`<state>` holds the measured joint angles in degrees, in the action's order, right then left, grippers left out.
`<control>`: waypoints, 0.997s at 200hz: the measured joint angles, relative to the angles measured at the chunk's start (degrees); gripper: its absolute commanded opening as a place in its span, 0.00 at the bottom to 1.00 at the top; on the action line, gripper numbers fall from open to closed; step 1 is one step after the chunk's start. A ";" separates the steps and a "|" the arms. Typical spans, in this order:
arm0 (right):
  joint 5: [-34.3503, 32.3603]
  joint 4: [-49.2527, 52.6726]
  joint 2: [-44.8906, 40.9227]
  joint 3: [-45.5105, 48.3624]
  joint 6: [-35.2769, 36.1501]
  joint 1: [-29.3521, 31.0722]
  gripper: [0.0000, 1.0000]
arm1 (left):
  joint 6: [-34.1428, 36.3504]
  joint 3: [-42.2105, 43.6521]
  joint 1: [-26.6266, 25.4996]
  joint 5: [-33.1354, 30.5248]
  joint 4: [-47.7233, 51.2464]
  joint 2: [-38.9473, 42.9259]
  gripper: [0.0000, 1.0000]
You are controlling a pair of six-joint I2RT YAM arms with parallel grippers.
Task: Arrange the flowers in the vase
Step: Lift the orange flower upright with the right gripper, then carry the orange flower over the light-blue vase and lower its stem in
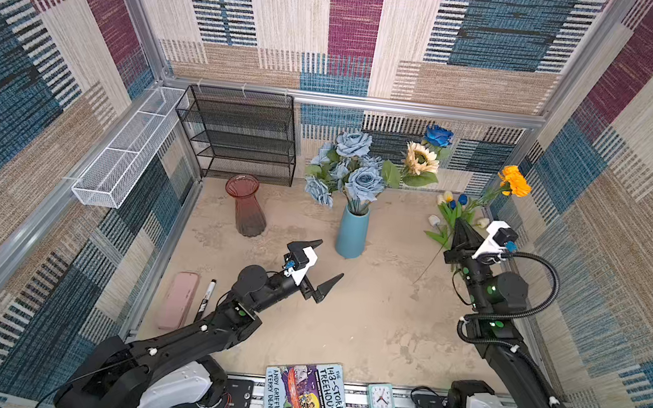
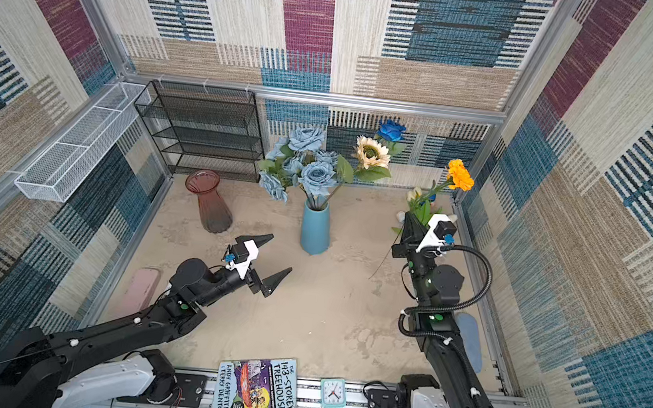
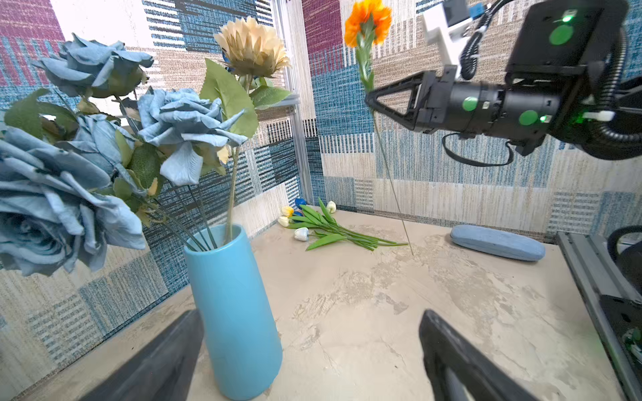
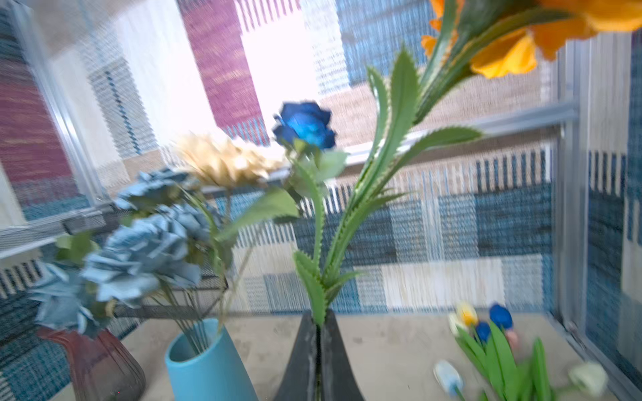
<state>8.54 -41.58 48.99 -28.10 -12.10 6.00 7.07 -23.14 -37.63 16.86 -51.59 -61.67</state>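
Marigold (image 1: 515,181) stem is being clamped in the right end effector (image 1: 460,222); the left end effector (image 1: 331,258) is being held apart. "143-Storey Treehouse" is being shown on a book (image 1: 305,393).

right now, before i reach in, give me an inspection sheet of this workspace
surface: beige table, mottled, nothing spilled
job's things: blue vase upright, holding dusty roses, sunflower and blue rose; marigold held up; tulips lying by the far right corner
clutter: red vase empty, rack, basket, pink case, marker, blue case, book, clock
end effectors: left end effector open, empty; right end effector shut on the marigold stem
cables: hose looping off the right arm; wires at the front rail
surroundings: patterned walls, metal frame
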 measured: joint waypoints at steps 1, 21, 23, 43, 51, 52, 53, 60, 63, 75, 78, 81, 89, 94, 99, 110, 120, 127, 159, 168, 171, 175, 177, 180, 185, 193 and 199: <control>0.31 -0.66 -0.11 0.09 0.00 0.00 0.00 | 0.00 0.00 0.00 0.00 -0.04 0.00 1.00; 5.84 -10.73 0.76 0.94 -0.92 0.61 0.00 | -0.04 -0.02 -0.02 0.02 -0.90 -0.31 1.00; 6.36 -11.93 1.14 0.96 -1.16 0.79 0.00 | -0.04 -0.02 -0.02 0.02 -0.94 -0.37 1.00; 10.29 -22.40 6.80 -0.22 -2.47 4.09 0.00 | -0.31 -0.33 -0.02 0.02 -1.51 -1.16 1.00; 11.74 -24.94 9.81 -1.90 -2.43 6.03 0.00 | -0.46 -0.48 -0.02 0.04 -1.70 -1.42 1.00; 12.00 -25.29 10.29 -2.21 -2.40 6.38 0.00 | -0.46 -0.50 -0.02 0.04 -1.70 -1.44 1.00; 12.09 -25.46 10.54 -2.36 -2.40 6.56 0.00 | -0.48 -0.57 -0.02 0.04 -1.68 -1.46 1.00; 12.68 -27.45 12.83 -3.98 -2.29 8.22 0.00 | -0.61 -0.76 -0.02 0.04 -1.70 -1.66 1.00; 12.81 -28.33 13.70 -4.61 -2.05 8.83 0.00 | -0.72 -0.81 -0.02 0.07 -1.73 -1.68 1.00; 13.97 -32.37 17.51 -7.52 -1.29 10.95 0.00 | -0.85 -1.01 -0.02 0.17 -1.75 -1.68 1.00; 14.12 -33.11 18.34 -8.24 -1.25 11.30 0.00 | -0.87 -1.01 -0.02 0.24 -1.75 -1.66 1.00; 14.21 -33.75 19.10 -8.94 -1.14 11.56 0.00 | -0.87 -1.01 -0.02 0.26 -1.75 -1.64 1.00; 14.23 -35.15 21.38 -11.04 -0.61 12.17 0.00 | -0.90 -1.01 -0.02 0.26 -1.64 -1.46 1.00; 14.25 -35.98 22.77 -12.22 -0.39 12.55 0.00 | -0.90 -0.98 -0.02 0.26 -1.51 -1.27 1.00; 14.19 -37.03 24.17 -13.31 0.00 12.87 0.00 | -0.92 -0.87 -0.02 0.26 -1.53 -0.98 1.00; 14.16 -38.88 27.06 -15.56 0.48 13.29 0.00 | -0.92 -0.50 -0.02 0.22 -1.64 -0.42 1.00; 13.94 -40.24 29.55 -17.55 1.09 13.53 0.00 | -0.92 -0.04 -0.04 0.22 -1.46 0.09 1.00; 13.94 -40.72 31.08 -18.71 1.14 13.62 0.00 | -0.94 0.26 -0.04 0.02 -1.27 0.42 1.00; 13.18 -41.07 37.09 -23.37 2.14 14.08 0.00 | -0.92 1.27 -0.04 -0.33 -0.81 1.77 1.00; 12.76 -41.16 38.29 -24.57 2.64 14.14 0.00 | -0.90 1.42 -0.04 -0.46 -0.61 1.99 1.00; 12.66 -41.20 38.71 -24.96 2.78 14.16 0.00 | -0.90 1.53 -0.04 -0.48 -0.57 2.08 1.00; 12.50 -41.22 39.12 -25.33 2.97 14.19 0.00 | -0.90 1.62 -0.04 -0.52 -0.52 2.14 1.00; 12.39 -41.24 39.39 -25.53 3.04 14.19 0.00 | -0.90 1.64 -0.04 -0.57 -0.48 2.19 1.00; 12.24 -41.31 39.76 -25.77 3.13 14.19 0.00 | -0.90 1.68 -0.04 -0.66 -0.44 2.23 1.00; 12.07 -41.40 40.39 -26.10 3.13 14.19 0.00 | -0.90 1.73 -0.04 -0.90 -0.44 2.25 1.00; 11.76 -41.57 41.62 -26.53 3.34 14.19 0.00 | -0.87 1.86 -0.04 -1.55 -0.44 2.29 1.00; 11.52 -41.57 42.47 -26.82 3.54 14.19 0.00 | -0.87 1.92 -0.04 -1.53 -0.44 2.29 1.00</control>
<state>20.05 -83.15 91.46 -54.92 -8.56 20.18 6.20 -21.21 -37.67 15.33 -52.03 -59.37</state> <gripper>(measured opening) 0.059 0.997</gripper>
